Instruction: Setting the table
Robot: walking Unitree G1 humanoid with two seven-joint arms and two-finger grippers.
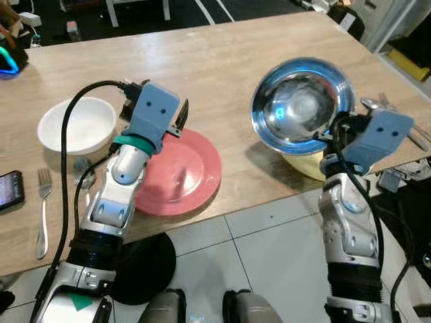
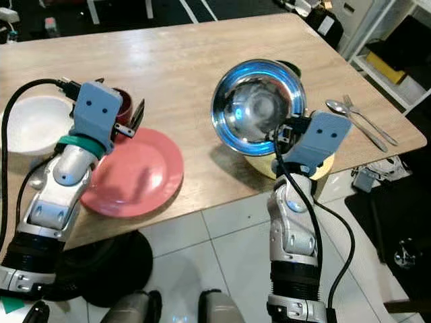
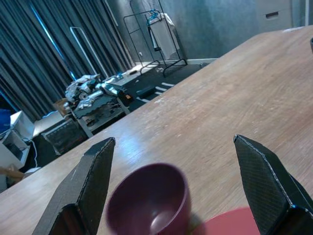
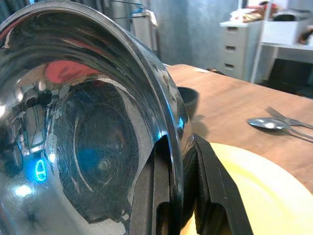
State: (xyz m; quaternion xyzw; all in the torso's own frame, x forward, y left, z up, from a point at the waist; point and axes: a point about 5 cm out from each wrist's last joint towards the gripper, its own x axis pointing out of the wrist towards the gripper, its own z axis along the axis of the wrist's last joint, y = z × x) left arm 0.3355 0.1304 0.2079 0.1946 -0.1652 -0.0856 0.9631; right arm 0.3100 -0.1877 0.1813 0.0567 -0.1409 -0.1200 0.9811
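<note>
My right gripper (image 1: 330, 136) is shut on the rim of a shiny steel bowl (image 1: 300, 104). It holds the bowl tilted on edge just above a yellow plate (image 2: 259, 168) at the table's near right edge. In the right wrist view the fingers (image 4: 210, 196) pinch the rim from both sides. My left gripper (image 3: 173, 138) stands open over the far edge of a pink plate (image 1: 185, 175), with a maroon cup (image 3: 149, 203) on the table just ahead of its fingers. A white bowl (image 1: 77, 124) sits left of the pink plate.
A fork (image 1: 44, 202) and spoon (image 1: 86, 178) lie left of the pink plate, beside a phone (image 1: 10, 188). Another spoon and fork (image 2: 357, 121) lie at the right edge. A dark bowl (image 4: 188, 98) stands behind the steel bowl. The table's front edge runs close to me.
</note>
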